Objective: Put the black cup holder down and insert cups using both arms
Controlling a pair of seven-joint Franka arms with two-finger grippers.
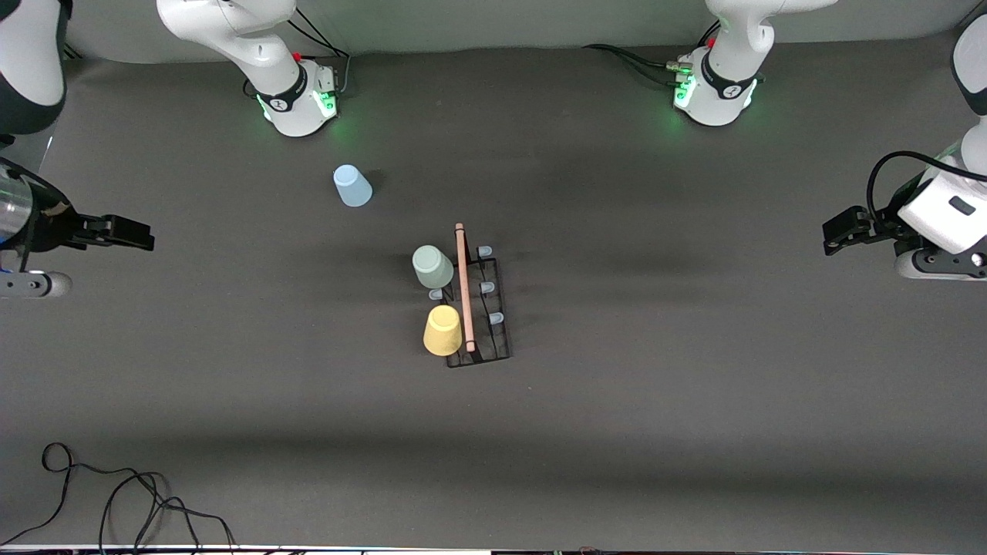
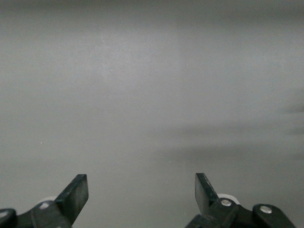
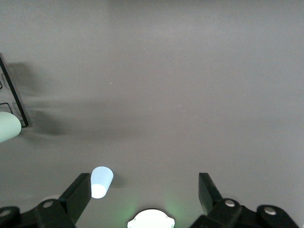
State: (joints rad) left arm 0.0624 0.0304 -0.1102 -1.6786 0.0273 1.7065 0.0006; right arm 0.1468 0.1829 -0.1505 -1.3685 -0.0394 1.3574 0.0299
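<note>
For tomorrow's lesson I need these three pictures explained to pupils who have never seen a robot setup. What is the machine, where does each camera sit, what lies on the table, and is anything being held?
Two large white jointed robot arms stand at a grey table. The big picture looks down from a high camera facing them. Each small picture comes from a camera on one arm's wrist, looking past its two black fingers.

Mid-table stands a thin black wire cup holder with a light wooden rod handle. A small pale green plastic cup and a yellow plastic cup sit upside down on its prongs. A light blue plastic cup rests on the table, nearer the right arm's base.

The left tool waits at its end of the table, the right tool at the other. Both are open and hold nothing.
</note>
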